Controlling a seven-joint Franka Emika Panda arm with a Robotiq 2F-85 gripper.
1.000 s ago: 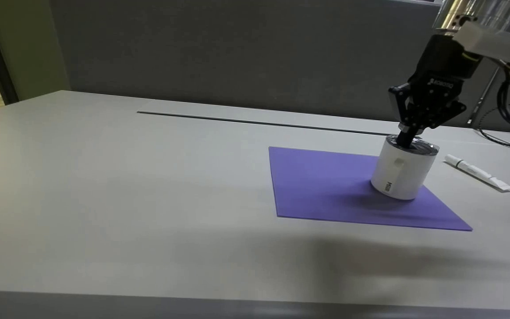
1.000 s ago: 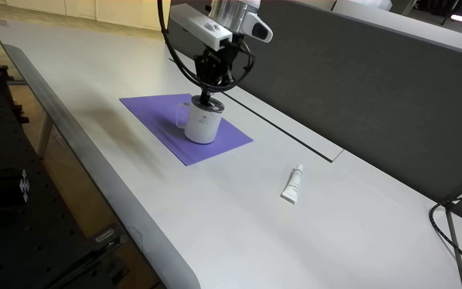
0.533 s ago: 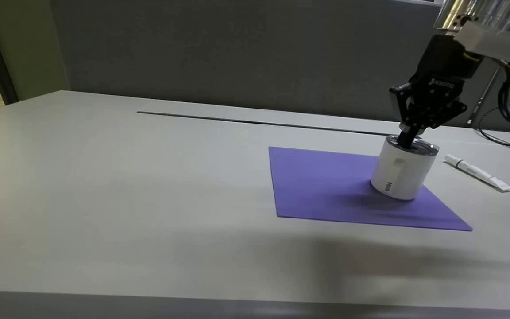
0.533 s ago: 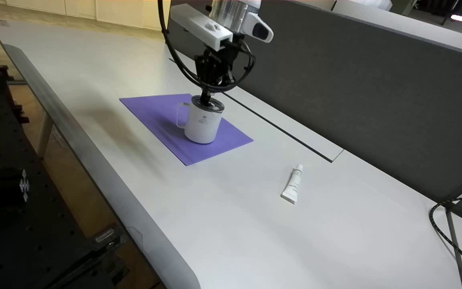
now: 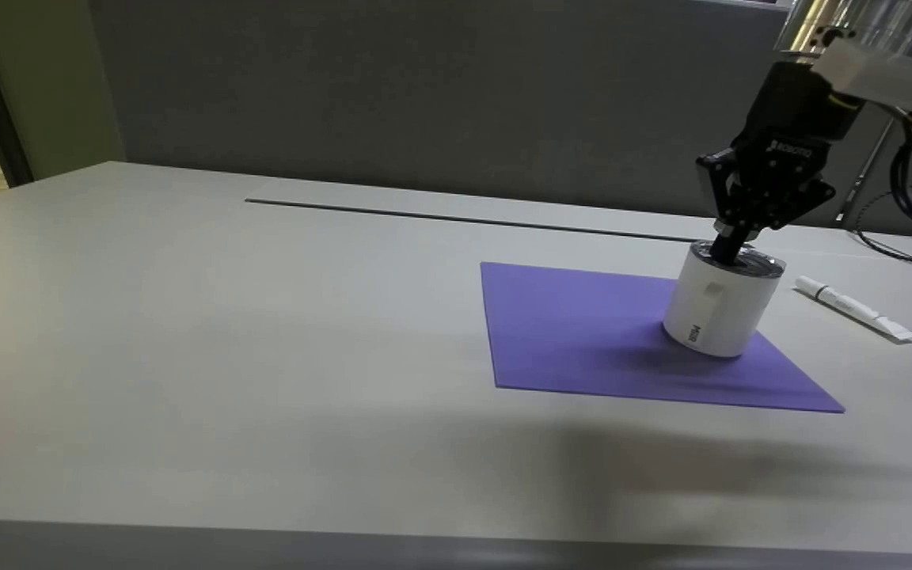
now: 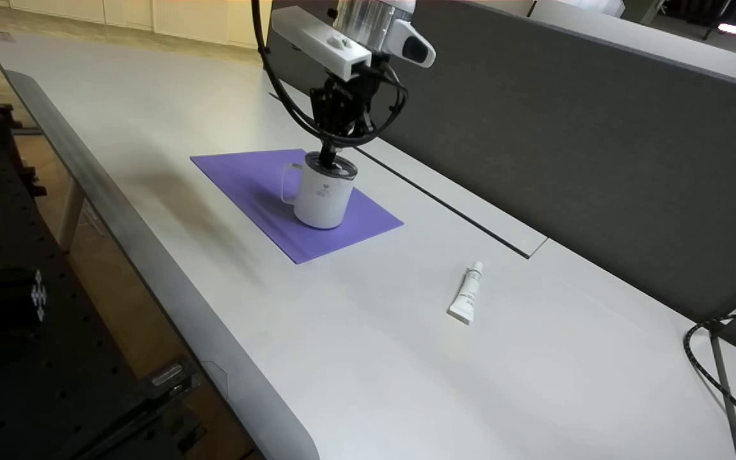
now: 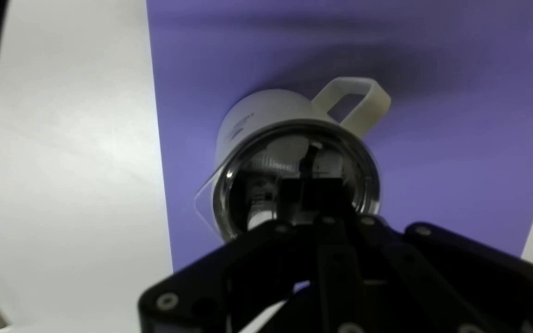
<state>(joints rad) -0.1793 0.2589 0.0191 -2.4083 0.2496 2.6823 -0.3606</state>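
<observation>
wrist view shows the hand [image 7: 304, 192], pressed together, pointing down at the lid [image 7: 289, 148] of the white mug [image 7: 266, 108].

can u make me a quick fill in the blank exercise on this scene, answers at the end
1. The flat rectangular mat under the white cylindrical mug is coloured ____.
2. Of the slim white squeeze tube and the black jointed tool, the one nearer the mug is the ____.
3. The tool's jaws are not open but ____.
4. The white loop on the mug's side, plain in the wrist view, is its ____.

Missing words: purple; tool; shut; handle.
</observation>
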